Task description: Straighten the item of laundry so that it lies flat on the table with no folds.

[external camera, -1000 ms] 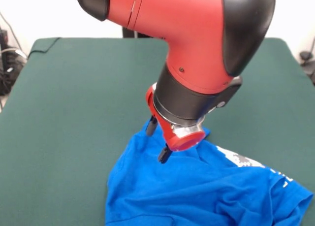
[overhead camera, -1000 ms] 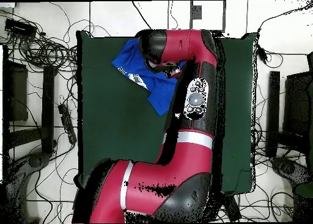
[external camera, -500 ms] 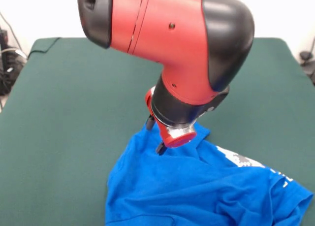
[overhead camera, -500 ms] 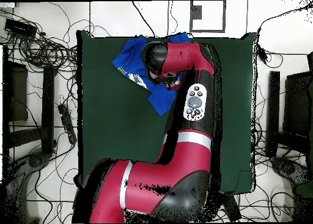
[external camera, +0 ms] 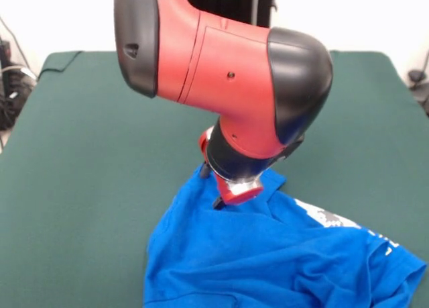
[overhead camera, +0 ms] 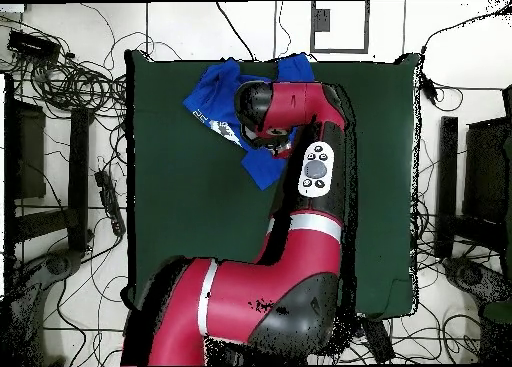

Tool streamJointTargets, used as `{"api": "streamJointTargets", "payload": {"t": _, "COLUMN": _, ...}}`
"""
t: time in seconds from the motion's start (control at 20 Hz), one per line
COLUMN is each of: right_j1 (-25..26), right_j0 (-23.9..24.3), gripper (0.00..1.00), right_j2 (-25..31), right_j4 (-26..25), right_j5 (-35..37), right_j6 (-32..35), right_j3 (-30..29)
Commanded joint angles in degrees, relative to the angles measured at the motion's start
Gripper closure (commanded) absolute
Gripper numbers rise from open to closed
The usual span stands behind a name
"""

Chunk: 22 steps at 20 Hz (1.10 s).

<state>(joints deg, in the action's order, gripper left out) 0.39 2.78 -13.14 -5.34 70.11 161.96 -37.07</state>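
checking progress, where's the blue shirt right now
In the front view, the crumpled bright blue T-shirt lies at the dark green felt table's lower right, directly beneath the robot's hand.

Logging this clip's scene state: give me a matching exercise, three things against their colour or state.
Things:
1. T-shirt
2. table
3. tool

States:
A. dark green, mostly bare
B. low at the shirt's far edge, under the red and black arm
C. bright blue, rumpled with folds

Pairs: 1-C, 2-A, 3-B
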Motion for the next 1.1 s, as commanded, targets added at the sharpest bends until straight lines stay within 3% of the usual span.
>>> {"api": "streamJointTargets", "payload": {"t": 0.05, "right_j1": 5.47, "right_j0": 0.21, "gripper": 0.0, "right_j2": 5.3, "right_j4": -2.33, "right_j5": 0.76, "right_j6": -10.34, "right_j3": -7.85}}
{"api": "streamJointTargets", "payload": {"t": 0.2, "right_j1": 5.18, "right_j0": 0.7, "gripper": 0.0, "right_j2": 6.04, "right_j4": -2.22, "right_j5": -1.4, "right_j6": -11.31, "right_j3": -8.72}}
{"api": "streamJointTargets", "payload": {"t": 0.25, "right_j1": 5.11, "right_j0": 0.77, "gripper": 1.0, "right_j2": 6.18, "right_j4": -2.28, "right_j5": -1.73, "right_j6": -11.58, "right_j3": -8.85}}
{"api": "streamJointTargets", "payload": {"t": 0.65, "right_j1": 4.31, "right_j0": 0.6, "gripper": 1.0, "right_j2": 5.47, "right_j4": -3.13, "right_j5": -1.48, "right_j6": -12.28, "right_j3": -8.9}}
{"api": "streamJointTargets", "payload": {"t": 1.0, "right_j1": -3.33, "right_j0": -1.31, "gripper": 1.0, "right_j2": 2.92, "right_j4": -5.12, "right_j5": -8.28, "right_j6": -10.12, "right_j3": -19.02}}
{"api": "streamJointTargets", "payload": {"t": 1.1, "right_j1": -3.71, "right_j0": -1.26, "gripper": 1.0, "right_j2": 3.1, "right_j4": -5.53, "right_j5": -8.53, "right_j6": -9.76, "right_j3": -19.42}}
